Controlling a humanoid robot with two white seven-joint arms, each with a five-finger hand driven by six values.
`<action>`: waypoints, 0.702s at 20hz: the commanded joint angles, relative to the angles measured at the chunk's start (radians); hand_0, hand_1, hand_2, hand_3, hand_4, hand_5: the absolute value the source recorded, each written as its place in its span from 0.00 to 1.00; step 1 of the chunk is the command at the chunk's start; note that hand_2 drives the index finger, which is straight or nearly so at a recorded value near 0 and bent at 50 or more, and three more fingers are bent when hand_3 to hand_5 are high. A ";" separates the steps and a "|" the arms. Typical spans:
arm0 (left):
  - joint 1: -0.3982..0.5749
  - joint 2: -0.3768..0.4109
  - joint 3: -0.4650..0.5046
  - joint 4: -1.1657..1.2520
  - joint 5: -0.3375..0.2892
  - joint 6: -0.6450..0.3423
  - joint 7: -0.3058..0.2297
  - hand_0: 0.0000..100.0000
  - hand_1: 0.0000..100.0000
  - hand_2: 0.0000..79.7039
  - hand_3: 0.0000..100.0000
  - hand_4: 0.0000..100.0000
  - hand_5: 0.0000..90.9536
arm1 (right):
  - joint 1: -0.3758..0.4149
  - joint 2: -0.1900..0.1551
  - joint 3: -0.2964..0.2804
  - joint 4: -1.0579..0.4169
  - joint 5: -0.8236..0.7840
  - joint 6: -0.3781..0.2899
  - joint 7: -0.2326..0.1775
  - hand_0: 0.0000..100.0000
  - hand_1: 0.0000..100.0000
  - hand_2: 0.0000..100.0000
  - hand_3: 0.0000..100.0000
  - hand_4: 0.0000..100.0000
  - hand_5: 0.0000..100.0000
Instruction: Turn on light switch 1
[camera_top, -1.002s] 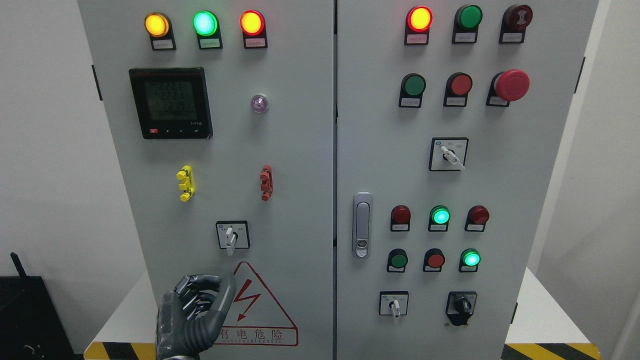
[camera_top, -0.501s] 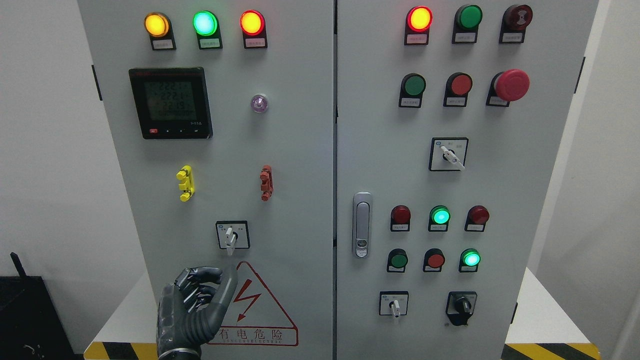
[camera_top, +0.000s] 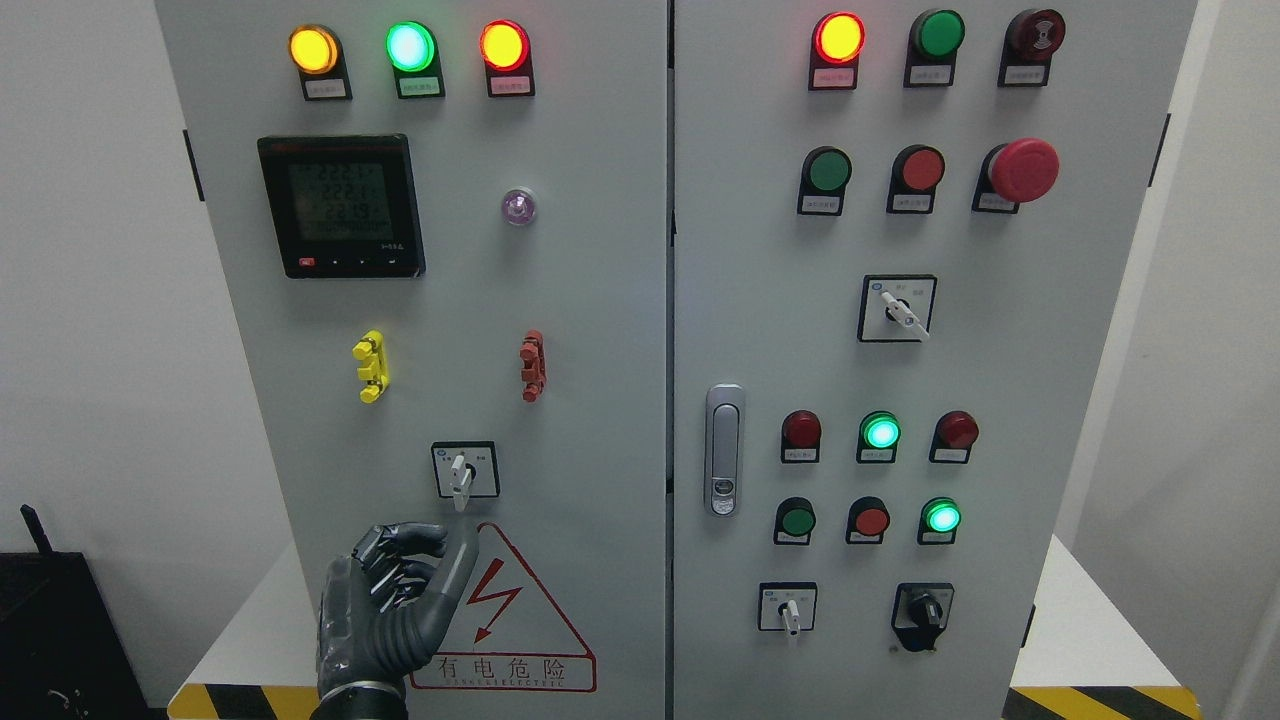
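Left robot hand (camera_top: 395, 610) risen nearer rotary switch (camera_top: 461, 472), fingers curled, not touching.

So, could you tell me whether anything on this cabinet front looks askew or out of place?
One thing: the selector switch on the right door has its lever slanted down to the right, while the lower-left selector above the left hand and the lower-right selector point straight down. Nothing looks damaged.
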 joint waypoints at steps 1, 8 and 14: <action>-0.022 -0.004 0.007 0.013 0.000 0.003 0.000 0.15 0.65 0.64 0.64 0.72 0.61 | 0.000 0.000 0.000 0.000 -0.025 0.001 0.000 0.00 0.00 0.00 0.00 0.00 0.00; -0.030 -0.005 0.019 0.018 0.000 0.014 0.002 0.15 0.65 0.64 0.64 0.72 0.61 | 0.000 0.000 0.000 0.000 -0.025 0.001 0.000 0.00 0.00 0.00 0.00 0.00 0.00; -0.035 -0.005 0.025 0.020 0.000 0.020 0.000 0.16 0.65 0.64 0.63 0.73 0.61 | 0.000 0.000 0.000 0.000 -0.025 -0.001 0.000 0.00 0.00 0.00 0.00 0.00 0.00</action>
